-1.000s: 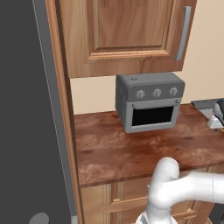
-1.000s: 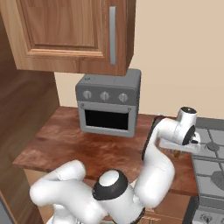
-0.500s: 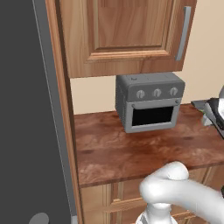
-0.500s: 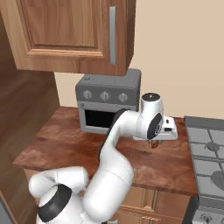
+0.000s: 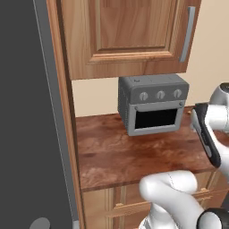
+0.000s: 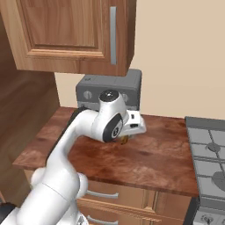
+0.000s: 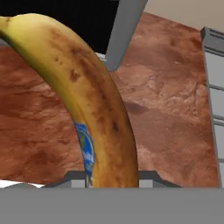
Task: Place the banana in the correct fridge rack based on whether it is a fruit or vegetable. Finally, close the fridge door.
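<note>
The banana (image 7: 89, 109), yellow with brown speckles and a blue sticker, rises from between my fingers in the hand view. My gripper (image 7: 111, 180) is shut on its lower end. In the right base view the gripper (image 6: 125, 137) hangs above the brown counter (image 6: 145, 158), in front of the toaster oven, and a small yellow-brown bit of the banana (image 6: 124, 140) shows under the white hand. In the left base view the hand (image 5: 206, 134) sits at the right edge. The fridge's dark grey panel (image 5: 27, 112) fills the left side of that view; its racks are out of view.
A grey toaster oven (image 5: 152, 105) stands at the back of the counter under a wooden wall cabinet (image 5: 125, 36). A grey stove (image 6: 208, 149) borders the counter on the right. Wooden drawers (image 5: 107, 203) run below the counter edge.
The arm has swung left over the counter with the banana, from near the stove to in front of the toaster oven. The grip stayed shut.
</note>
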Tool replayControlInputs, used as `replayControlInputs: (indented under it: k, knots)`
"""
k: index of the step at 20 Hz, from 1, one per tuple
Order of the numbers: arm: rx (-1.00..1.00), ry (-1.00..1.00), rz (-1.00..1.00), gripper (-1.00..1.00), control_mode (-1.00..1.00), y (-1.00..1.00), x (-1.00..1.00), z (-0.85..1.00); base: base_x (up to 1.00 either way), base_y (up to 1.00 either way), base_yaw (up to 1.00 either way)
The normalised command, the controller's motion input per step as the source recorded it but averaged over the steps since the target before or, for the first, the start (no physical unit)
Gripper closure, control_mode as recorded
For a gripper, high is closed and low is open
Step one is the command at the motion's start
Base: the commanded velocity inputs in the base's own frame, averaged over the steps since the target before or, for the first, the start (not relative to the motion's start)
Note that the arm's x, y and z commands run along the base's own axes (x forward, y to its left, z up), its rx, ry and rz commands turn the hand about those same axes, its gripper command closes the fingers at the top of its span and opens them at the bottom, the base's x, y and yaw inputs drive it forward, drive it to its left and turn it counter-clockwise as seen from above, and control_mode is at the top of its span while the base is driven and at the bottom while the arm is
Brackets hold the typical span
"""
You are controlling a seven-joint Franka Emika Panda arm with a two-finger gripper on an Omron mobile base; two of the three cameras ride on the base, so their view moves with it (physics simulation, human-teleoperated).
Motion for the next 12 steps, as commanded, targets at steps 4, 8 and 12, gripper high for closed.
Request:
replayControlInputs:
  k: [4,8,12]
  knots:
    - [0.0,-0.13,0.27,1.0,-1.0,0.99,-0.49,0.32,0.0,0.0,0.0]
    - [-0.04,-0.12,0.27,1.0,-1.0,1.0,-0.45,0.25,0.0,0.0,0.0]
    - [-0.1,-0.14,0.22,1.0,-1.0,0.94,-0.23,0.26,0.0,0.0,0.0]
